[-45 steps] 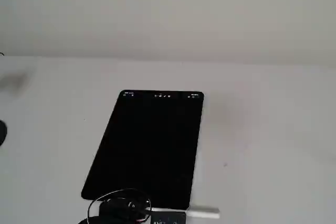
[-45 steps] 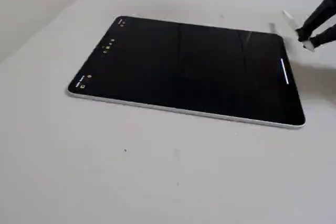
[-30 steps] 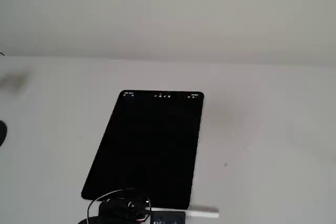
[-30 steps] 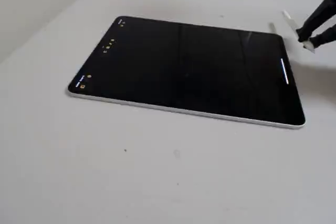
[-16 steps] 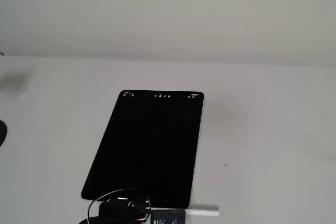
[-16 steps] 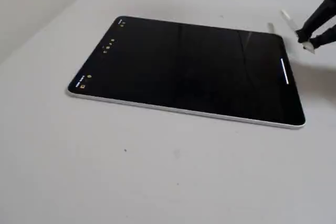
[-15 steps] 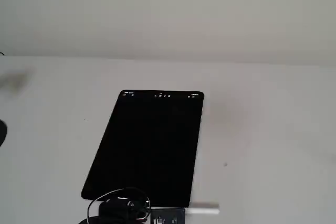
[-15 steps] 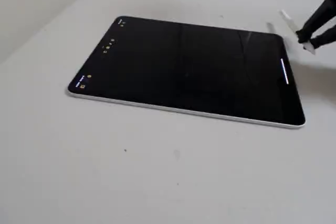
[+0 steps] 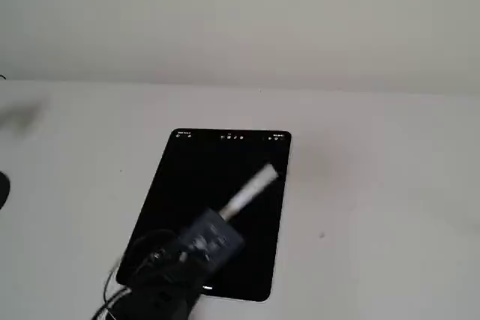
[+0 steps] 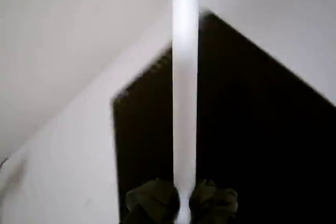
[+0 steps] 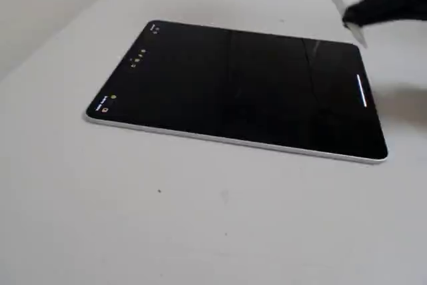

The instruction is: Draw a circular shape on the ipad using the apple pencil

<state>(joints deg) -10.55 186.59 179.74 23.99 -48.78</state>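
Note:
The ipad [image 9: 210, 207] lies flat on the white table with its black screen up and tiny white icons along its far short side. It also shows in the wrist view [image 10: 252, 129] and in the other fixed view [image 11: 233, 85]. My gripper [image 9: 217, 224] is shut on the apple pencil [image 9: 251, 189], a white stylus that slants over the screen. In the wrist view the apple pencil [image 10: 185, 93] runs straight up from between my fingers [image 10: 152, 200]. In the other fixed view my gripper [image 11: 350, 18] holds the apple pencil [image 11: 357, 36] by the tablet's right end. No circular shape shows on the screen.
The white table [image 9: 375, 207] spreads around the tablet, with a pale wall behind it. A short white bar [image 11: 362, 91] glows near the screen's right end. A dark object [image 9: 2, 189] sits at the left edge. Black cables [image 9: 112, 301] trail below my arm.

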